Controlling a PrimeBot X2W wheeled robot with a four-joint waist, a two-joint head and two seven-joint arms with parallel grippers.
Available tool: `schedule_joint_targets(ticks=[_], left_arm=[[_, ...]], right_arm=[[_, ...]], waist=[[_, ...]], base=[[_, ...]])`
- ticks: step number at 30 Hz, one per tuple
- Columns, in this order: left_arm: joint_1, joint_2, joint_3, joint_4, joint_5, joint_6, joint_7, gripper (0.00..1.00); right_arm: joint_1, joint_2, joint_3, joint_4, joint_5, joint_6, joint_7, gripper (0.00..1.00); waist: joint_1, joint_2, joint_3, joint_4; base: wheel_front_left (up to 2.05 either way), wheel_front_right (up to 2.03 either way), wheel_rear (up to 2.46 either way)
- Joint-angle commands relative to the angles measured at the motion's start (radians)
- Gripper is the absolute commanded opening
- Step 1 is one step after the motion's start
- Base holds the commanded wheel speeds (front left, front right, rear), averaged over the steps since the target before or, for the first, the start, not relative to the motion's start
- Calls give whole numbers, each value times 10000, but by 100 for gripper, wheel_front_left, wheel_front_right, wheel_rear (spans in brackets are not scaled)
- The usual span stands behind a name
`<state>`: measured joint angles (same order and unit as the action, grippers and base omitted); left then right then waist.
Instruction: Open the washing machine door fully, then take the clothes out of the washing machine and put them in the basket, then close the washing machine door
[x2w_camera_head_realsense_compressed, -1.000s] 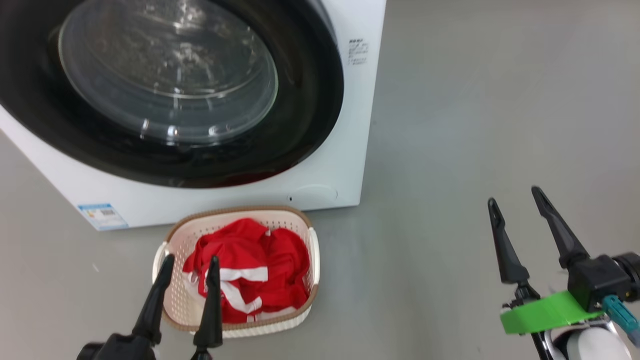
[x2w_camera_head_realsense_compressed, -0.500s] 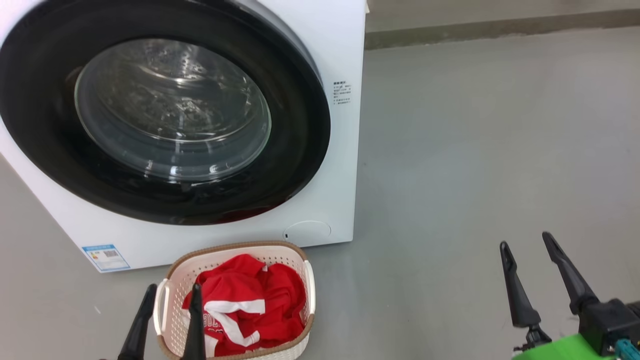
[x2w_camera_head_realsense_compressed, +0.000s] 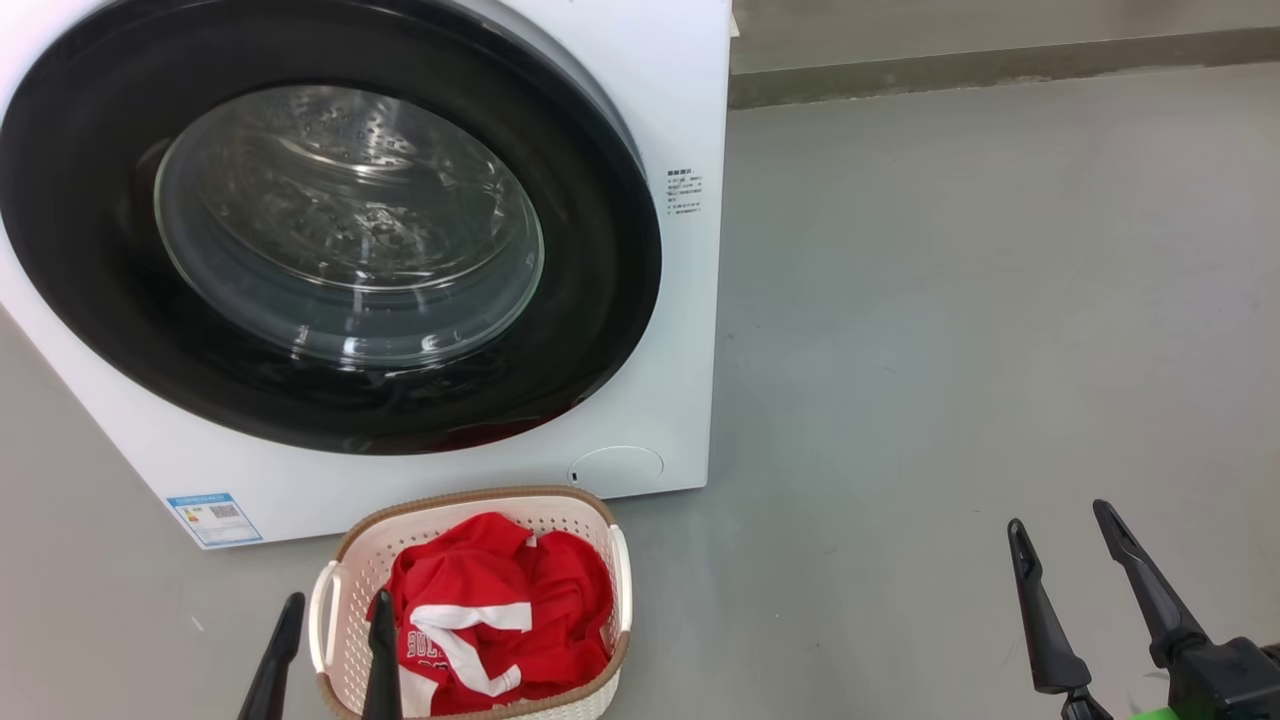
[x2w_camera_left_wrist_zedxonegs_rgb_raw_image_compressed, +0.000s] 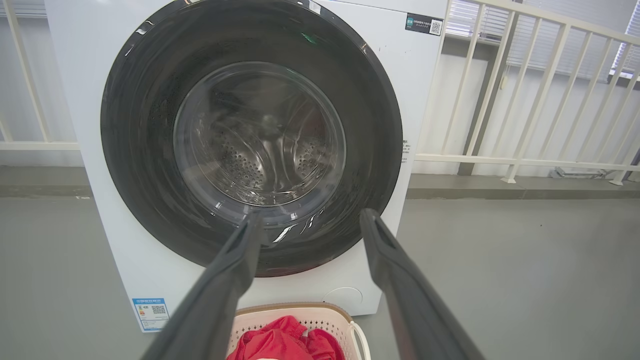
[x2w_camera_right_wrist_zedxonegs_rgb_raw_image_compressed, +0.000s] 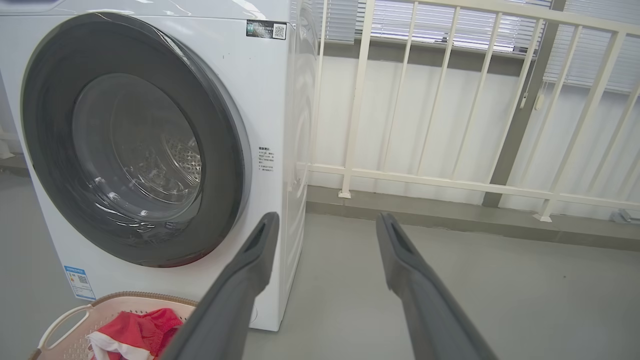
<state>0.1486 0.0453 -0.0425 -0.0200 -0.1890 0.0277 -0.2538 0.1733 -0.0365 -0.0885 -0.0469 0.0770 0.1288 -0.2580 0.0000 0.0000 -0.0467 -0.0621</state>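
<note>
The door (x2w_camera_head_realsense_compressed: 350, 225) is seen shut on the washer (x2w_camera_head_realsense_compressed: 690, 100); the clothes (x2w_camera_head_realsense_compressed: 500, 610) are piled in the basket (x2w_camera_head_realsense_compressed: 470, 497), which is set on the floor (x2w_camera_head_realsense_compressed: 950, 350) just before the washer. The left tool (x2w_camera_head_realsense_compressed: 337, 597) is held open at the basket's left rim; the right tool (x2w_camera_head_realsense_compressed: 1058, 515) is held open over the floor, well apart.

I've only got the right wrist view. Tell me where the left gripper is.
Observer: In the head view the left gripper shows open and empty, in front of the left end of the basket.
Operator: Describe what's in it.
Observer: Red clothes with white stripes and lettering, heaped inside.
Operator: Look straight through the door.
Observer: From the left wrist, only bare perforated steel drum shows through the glass.
</note>
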Motion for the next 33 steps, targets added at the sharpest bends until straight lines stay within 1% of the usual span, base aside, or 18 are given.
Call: schedule_joint_targets(ticks=[1, 14, 15, 20, 22, 26, 27, 30, 33], left_arm=[[-134, 49, 317, -290, -67, 111, -80, 100], [-125, 49, 335, -357, -15, 217, -80, 100], [16, 2, 0, -84, -50, 146, 0, 0], [79, -47, -78, 426, -100, 163, 64, 0], [60, -34, -71, 424, -339, 146, 101, 0], [-10, -1, -53, 475, -829, 97, 191, 0], [-29, 7, -48, 492, -950, 83, 213, 0], [-98, 29, -36, 558, -1313, 42, 280, 0], [-148, 43, -27, 604, -1550, 12, 324, 0]], right_arm=[[-168, -137, 154, -288, -19, 19, -38, 100], [-108, -137, 140, -248, 94, 19, -38, 100], [87, 4, -11, 6, 23, 0, 0, 0], [118, 139, 69, 582, 74, 0, 34, 0], [87, 124, 87, 597, 331, 0, 72, 0], [3, 82, 110, 660, 861, 1, 163, 0], [-18, 72, 117, 679, 992, 1, 186, 0], [-93, 44, 137, 746, 1384, 2, 253, 0], [-147, 26, 150, 788, 1640, 2, 297, 0]], waist=[[0, 0, 2, 17], [0, 0, -54, 131], [0, 0, -56, 129], [0, 0, -46, 137], [1, 0, -36, 143], [22, 0, -40, 161], [22, 0, -39, 165], [4, 0, -11, 176], [1, 0, 4, 184]], base=[[0, 0, 0], [0, 0, 0], [0, 0, 0], [0, 0, 0], [0, 0, 0], [0, 0, 0], [0, 0, 0], [0, 0, 0], [0, 0, 0]])
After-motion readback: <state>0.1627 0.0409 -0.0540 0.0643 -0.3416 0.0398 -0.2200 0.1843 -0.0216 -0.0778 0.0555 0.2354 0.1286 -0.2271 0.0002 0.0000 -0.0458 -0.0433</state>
